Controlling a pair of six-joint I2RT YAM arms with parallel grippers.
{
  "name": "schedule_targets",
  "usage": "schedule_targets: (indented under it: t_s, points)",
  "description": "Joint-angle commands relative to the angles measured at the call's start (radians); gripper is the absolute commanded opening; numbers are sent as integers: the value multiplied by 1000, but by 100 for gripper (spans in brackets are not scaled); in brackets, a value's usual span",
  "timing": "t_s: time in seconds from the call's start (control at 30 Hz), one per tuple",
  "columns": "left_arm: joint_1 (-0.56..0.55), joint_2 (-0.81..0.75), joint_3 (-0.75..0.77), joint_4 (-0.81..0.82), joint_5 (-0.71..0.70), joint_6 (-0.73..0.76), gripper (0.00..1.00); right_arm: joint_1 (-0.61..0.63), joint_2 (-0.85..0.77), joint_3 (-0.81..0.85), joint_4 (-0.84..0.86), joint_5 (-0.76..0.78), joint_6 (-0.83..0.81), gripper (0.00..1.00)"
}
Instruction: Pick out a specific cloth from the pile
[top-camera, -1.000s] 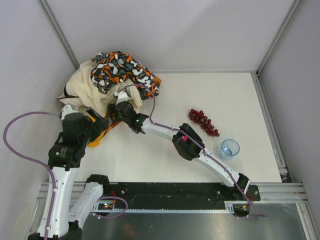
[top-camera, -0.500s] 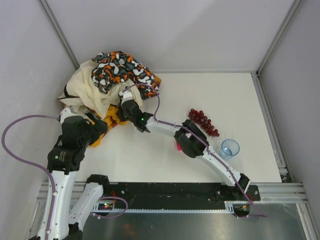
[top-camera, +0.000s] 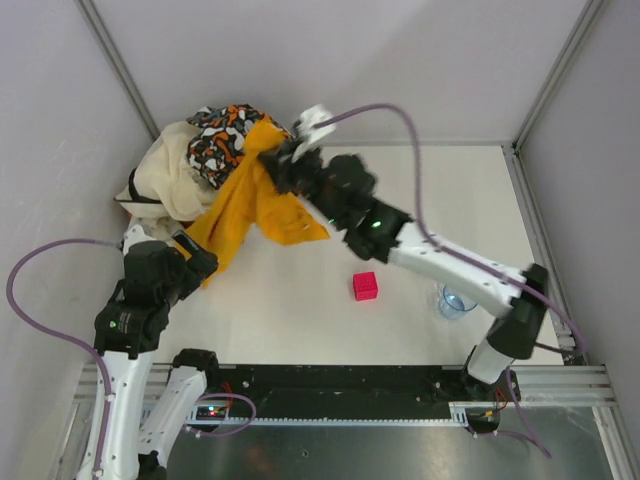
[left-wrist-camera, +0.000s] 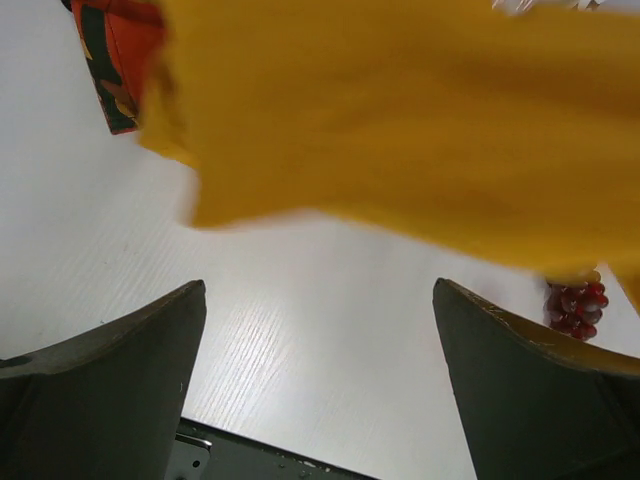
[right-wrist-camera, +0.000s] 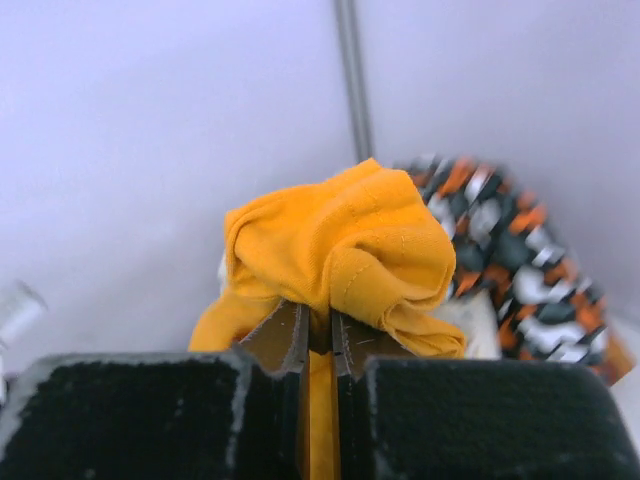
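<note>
Heaped in the far-left corner of the white counter (top-camera: 450, 200): the pile (top-camera: 175, 175) of cream and orange-black-white camouflage fabric. Against its near side, held up off the counter: the mustard-yellow cloth (top-camera: 240, 205), bunched at the top. Behind the right arm, a clear blue cup (top-camera: 450, 303), half hidden, contents impossible to tell. Right claw (right-wrist-camera: 318, 340): almost closed, pinching the cloth's bunched fold. Left claw (left-wrist-camera: 320, 300): spread wide under the cloth's hanging end, grips nothing. Smallest, a pink cube (top-camera: 365, 286).
</note>
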Motion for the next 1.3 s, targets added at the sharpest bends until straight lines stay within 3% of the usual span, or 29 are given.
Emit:
schedule_targets:
  t_s: [0.0,0.27,0.43,0.73,0.97,1.27]
  points:
    - [-4,-8,1,-5,17,-4,100,-107,-144,126,-48,60,-98,0]
    - [-4,36,-11,-5,13,-9,100,-479,-89,606,-414,-2,-77,0]
    - [-4,54,-15,-5,-9,-8,100,-713,-60,694,-476,-25,-54,0]
    - [-4,75,-45,-3,-56,-6,100,-1063,-145,413,-403,-216,124,0]
    - [-4,98,-49,-1,-83,-9,100,-1143,-166,146,-312,-290,128,0]
    - [-5,119,-67,-2,-103,-15,100,-1188,-105,-252,-169,-188,249,0]
